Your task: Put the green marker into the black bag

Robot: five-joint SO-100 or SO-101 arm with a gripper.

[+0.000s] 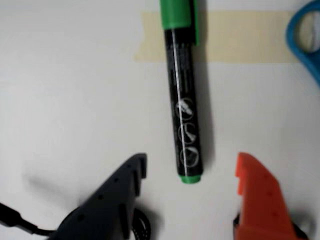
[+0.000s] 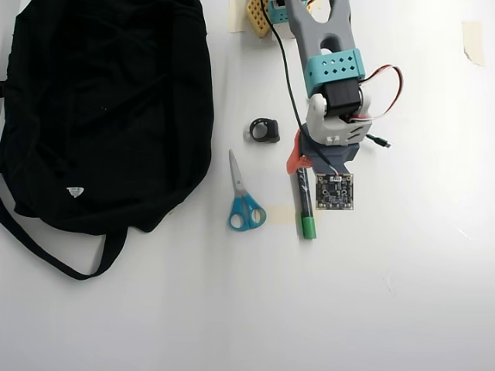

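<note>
Leftmost in the overhead view, the black bag (image 2: pixel 100 108) slumps on the white bench (image 2: pixel 387 309), its strap trailing toward the lower edge; the bag's mouth is hard to make out, so where the opening faces is uncertain. Next come the blue-handled scissors (image 2: pixel 244 202), then a small black ring-like object (image 2: pixel 264 130), possibly a coiled cable. Just right of the scissors lies the green marker (image 2: pixel 304 202), flat on the bench, its green cap resting over a strip of tan tape (image 1: pixel 235 37) that probably marks its starting spot. Over the marker hangs the gripper (image 1: pixel 192 167); in the wrist view its fingers are spread apart and grasp nothing, dark finger (image 1: pixel 120 192) on the left and orange finger (image 1: pixel 257 192) on the right, flanking the marker's green end, likely lined up so they can close across the barrel.
</note>
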